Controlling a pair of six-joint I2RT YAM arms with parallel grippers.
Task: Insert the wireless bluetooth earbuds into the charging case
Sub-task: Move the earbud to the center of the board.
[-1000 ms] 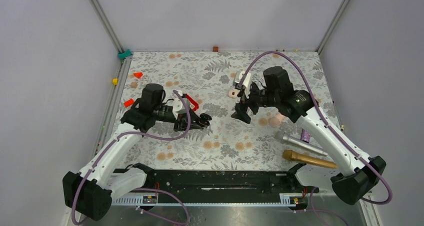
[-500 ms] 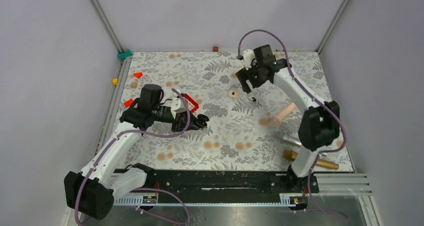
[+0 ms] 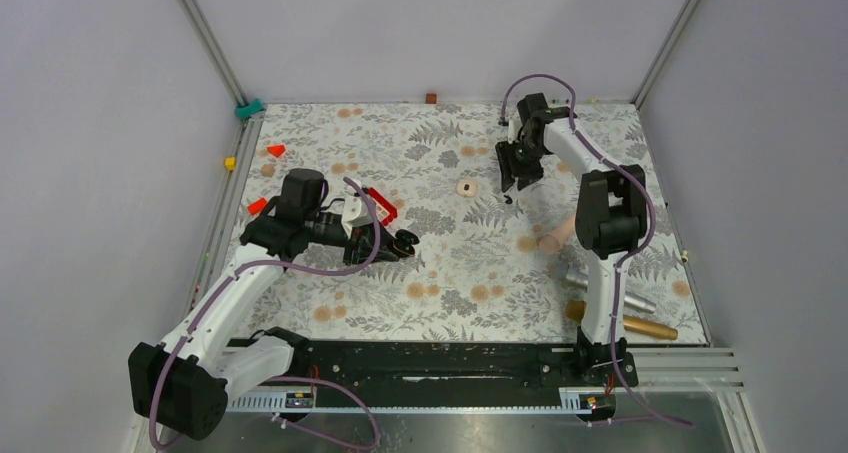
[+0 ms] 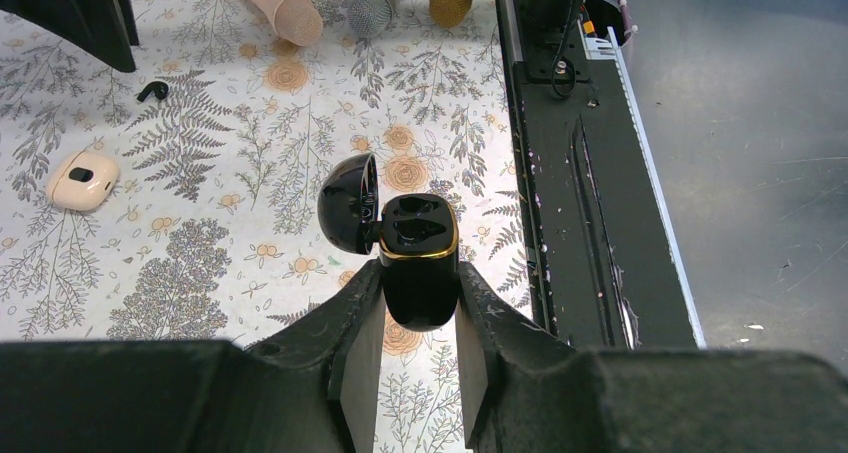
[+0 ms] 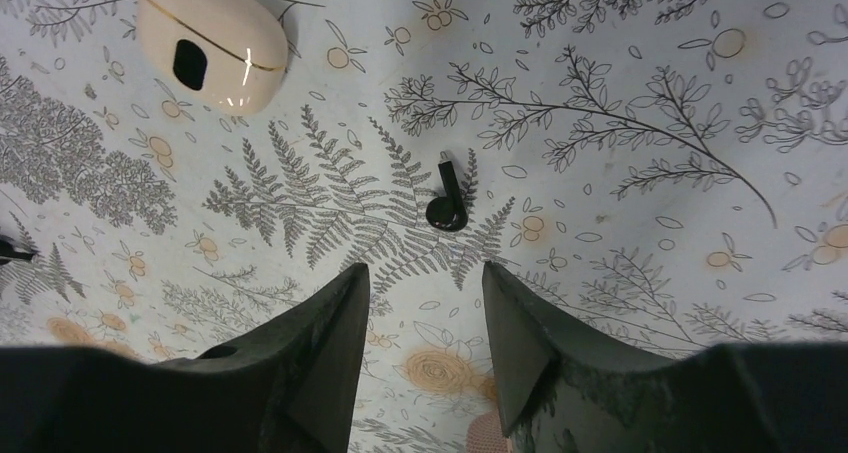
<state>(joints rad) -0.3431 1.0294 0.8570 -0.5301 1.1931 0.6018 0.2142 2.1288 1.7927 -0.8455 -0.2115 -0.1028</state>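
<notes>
Our right gripper [image 5: 425, 283] hangs with its jaws spread and empty, just short of one black earbud [image 5: 447, 201] lying on the floral cloth [image 5: 640, 93], with a pink case [image 5: 210, 43] nearby. Our left gripper [image 4: 418, 285] pinches the charging case [image 4: 420, 238] by its lower body, lid open. We see no second earbud. We judge the earbud light, glossy and apt to skitter, so we would pinch gently across its bulb.
</notes>
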